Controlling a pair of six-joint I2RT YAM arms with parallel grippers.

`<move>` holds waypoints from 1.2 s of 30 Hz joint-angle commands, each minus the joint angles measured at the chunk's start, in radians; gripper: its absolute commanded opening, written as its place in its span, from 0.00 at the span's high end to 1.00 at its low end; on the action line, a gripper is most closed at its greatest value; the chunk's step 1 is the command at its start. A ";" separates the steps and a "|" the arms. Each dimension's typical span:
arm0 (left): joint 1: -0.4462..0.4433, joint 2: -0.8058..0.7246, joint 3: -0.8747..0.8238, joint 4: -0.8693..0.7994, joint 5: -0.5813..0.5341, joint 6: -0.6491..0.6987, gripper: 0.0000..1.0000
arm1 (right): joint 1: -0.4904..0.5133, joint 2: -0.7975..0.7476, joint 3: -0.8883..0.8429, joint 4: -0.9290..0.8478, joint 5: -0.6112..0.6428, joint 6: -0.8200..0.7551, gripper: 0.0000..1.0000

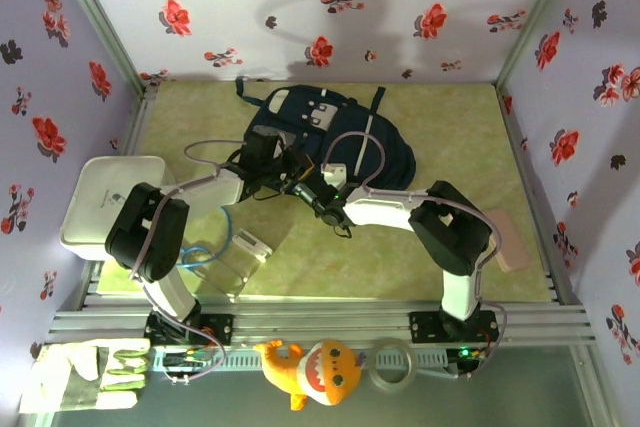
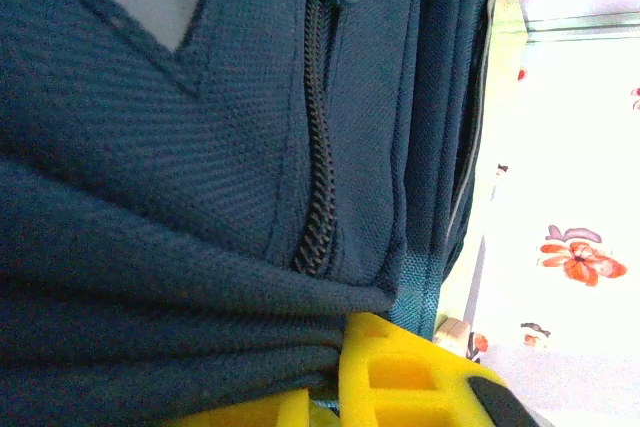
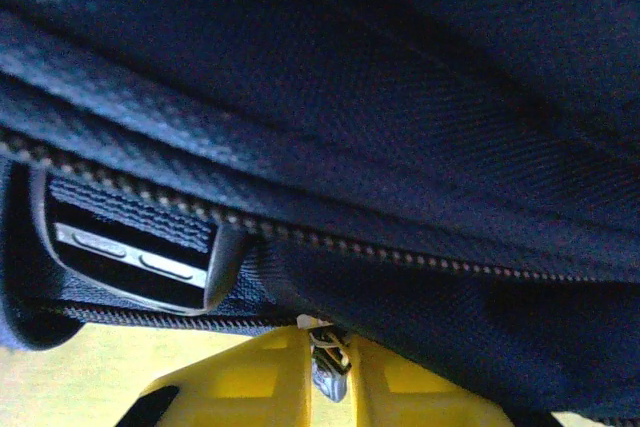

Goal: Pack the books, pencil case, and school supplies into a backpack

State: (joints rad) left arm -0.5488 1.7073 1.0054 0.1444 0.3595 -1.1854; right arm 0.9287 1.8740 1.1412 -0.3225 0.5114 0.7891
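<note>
Backpack (image 1: 390, 147) centre-rear on table (image 1: 450, 127), tray (image 1: 100, 192) at left edge, plush toy (image 1: 315, 372) before the table, glove (image 1: 85, 377) left of toy.

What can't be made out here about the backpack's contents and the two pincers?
- Backpack interior: top view, its own fabric covers it.
- Left pincer hold: left wrist view, bunched fabric hides the finger gap.
- Zipper extent: right wrist view, both side edges cut it off; the right pincer pinches the zipper pull.
</note>
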 commanded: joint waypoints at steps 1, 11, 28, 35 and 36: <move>0.010 -0.019 0.033 -0.006 0.018 0.055 1.00 | -0.015 -0.048 -0.032 -0.061 0.125 0.053 0.86; 0.032 -0.028 0.035 -0.031 0.013 0.077 1.00 | -0.041 -0.205 -0.187 -0.095 0.183 0.123 0.90; 0.033 -0.035 0.044 -0.045 0.013 0.083 1.00 | -0.063 -0.138 -0.162 0.005 0.035 0.048 0.85; 0.042 -0.035 0.037 -0.055 0.003 0.092 1.00 | -0.069 -0.188 -0.201 -0.023 0.099 0.076 0.93; 0.046 -0.036 0.032 -0.055 0.002 0.093 1.00 | -0.073 -0.205 -0.213 -0.033 0.117 0.084 0.93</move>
State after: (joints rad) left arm -0.5232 1.7069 1.0130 0.0898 0.3672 -1.1408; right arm 0.8768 1.7153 0.9592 -0.3252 0.5365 0.8421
